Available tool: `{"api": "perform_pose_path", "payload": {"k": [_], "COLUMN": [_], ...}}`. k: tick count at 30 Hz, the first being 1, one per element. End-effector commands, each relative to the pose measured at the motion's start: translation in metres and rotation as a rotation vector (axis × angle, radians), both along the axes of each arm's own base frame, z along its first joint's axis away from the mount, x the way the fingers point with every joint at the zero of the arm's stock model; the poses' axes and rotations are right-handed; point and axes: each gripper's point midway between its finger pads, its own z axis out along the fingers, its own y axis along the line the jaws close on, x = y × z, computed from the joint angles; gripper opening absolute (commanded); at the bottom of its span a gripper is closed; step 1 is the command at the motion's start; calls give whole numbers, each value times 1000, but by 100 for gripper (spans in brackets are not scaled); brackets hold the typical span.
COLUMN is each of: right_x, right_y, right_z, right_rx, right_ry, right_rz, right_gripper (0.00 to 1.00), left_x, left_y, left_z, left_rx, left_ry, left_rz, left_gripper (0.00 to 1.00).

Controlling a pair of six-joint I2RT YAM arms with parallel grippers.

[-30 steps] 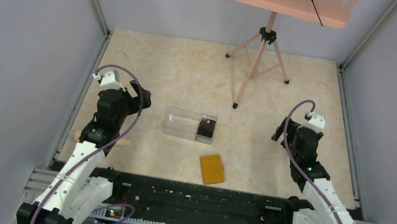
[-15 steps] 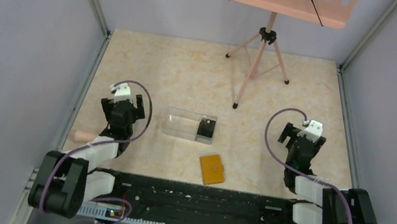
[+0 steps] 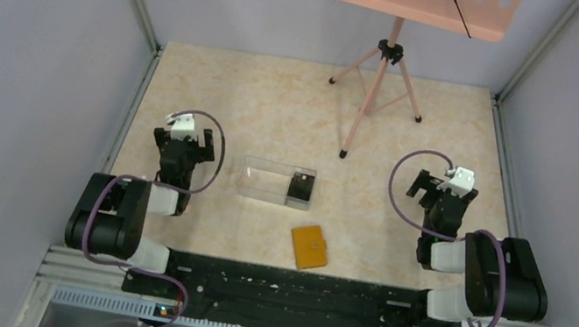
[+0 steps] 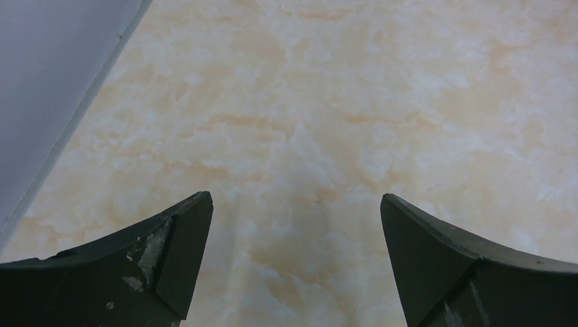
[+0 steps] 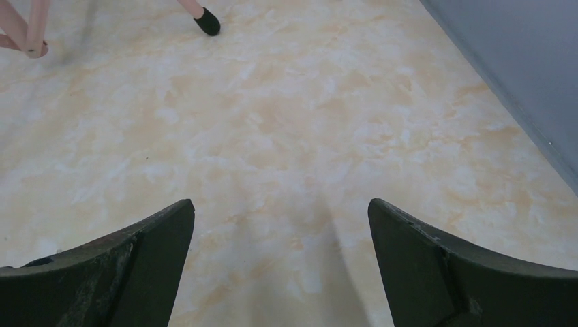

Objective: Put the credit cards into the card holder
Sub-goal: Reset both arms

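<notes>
The card holder (image 3: pixel 309 247) is a small orange-tan wallet lying closed on the marble table near the front edge, at the middle. Dark credit cards (image 3: pixel 300 188) stand inside the right end of a clear plastic box (image 3: pixel 276 182) just behind it. My left gripper (image 3: pixel 184 137) sits left of the box, low over bare table, its jaws wide open and empty (image 4: pixel 296 204). My right gripper (image 3: pixel 442 189) is far to the right of the box and the card holder, also open and empty (image 5: pixel 281 208). Neither wrist view shows the cards or the card holder.
A pink music stand (image 3: pixel 387 64) on a tripod stands at the back, with one black foot (image 5: pixel 208 24) ahead and left of my right gripper. Grey walls (image 3: pixel 33 85) close in the left and right sides. Both arms are folded back by their bases.
Both arms have folded back and down toward their bases, and the grippers now sit low over the table. Both stay open and empty. The box, cards and card holder have not moved.
</notes>
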Motion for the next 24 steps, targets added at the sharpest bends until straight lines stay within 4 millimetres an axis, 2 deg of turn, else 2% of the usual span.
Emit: {"api": "perform_pose_path", "payload": {"k": [1, 10, 24], "right_x": [8, 8, 8], "right_y": [5, 5, 5], "right_z": [23, 22, 22], "right_rx": [-10, -8, -8], "right_ry": [-102, -99, -99], "right_rz": [43, 41, 40], "right_gripper": [99, 99, 99], "left_x": [8, 5, 10], "left_y": [-4, 0, 1], "left_z": [12, 12, 10], "left_rx": [-12, -16, -19], "left_ry": [-92, -87, -77], "left_rz": [-54, -27, -17], "left_gripper": [99, 99, 99]}}
